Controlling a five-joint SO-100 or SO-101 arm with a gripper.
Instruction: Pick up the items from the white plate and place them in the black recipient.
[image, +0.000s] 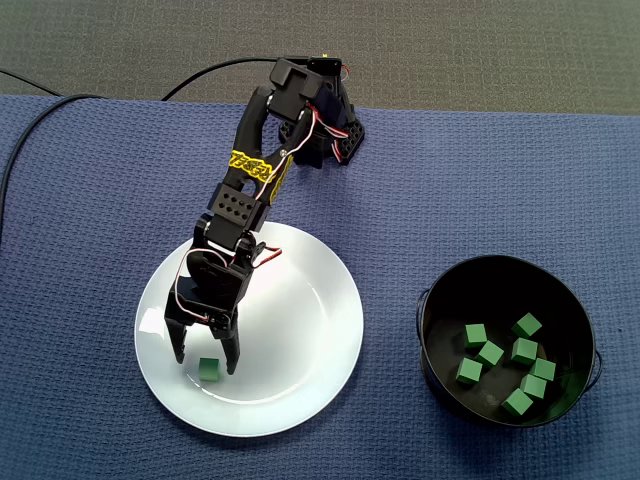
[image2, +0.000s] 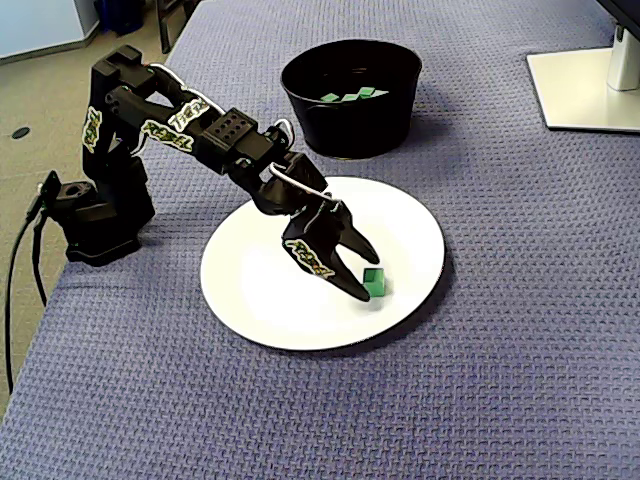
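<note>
Tool (image: 206, 364) released, jaws partly open, pointing down over the lower left part of the white plate (image: 320, 300). Nothing gripped.

One green cube (image: 208, 370) on the plate, lying between the two jaws. From the side-on fixed view the cube (image2: 375, 284) sits at the plate's right side, close against the nearer jaw, with the farther jaw clear of it. Cannot tell whether the near one touches. Jaw tips look low, near the plate surface.

Black bowl (image: 432, 310) at lower right of the top-down view, well apart from the plate, both on the blue cloth-covered counter (image: 450, 180). Several loose cubes (image: 524, 350) already inside it.

Step in hand, by my reading: closing on the only cube on the plate.

To do it well:
- The cube is off-centre in the gap, so a fast close would likely skid it across the glossy plate. Close slowly and let the far jaw come in to meet it.
- Keep the tips just clear of the plate.
- Bear on flat faces, not corners.
- Lift straight up before swinging toward the lower right.
- Clear the bowl's rim and let go over its middle.
</note>
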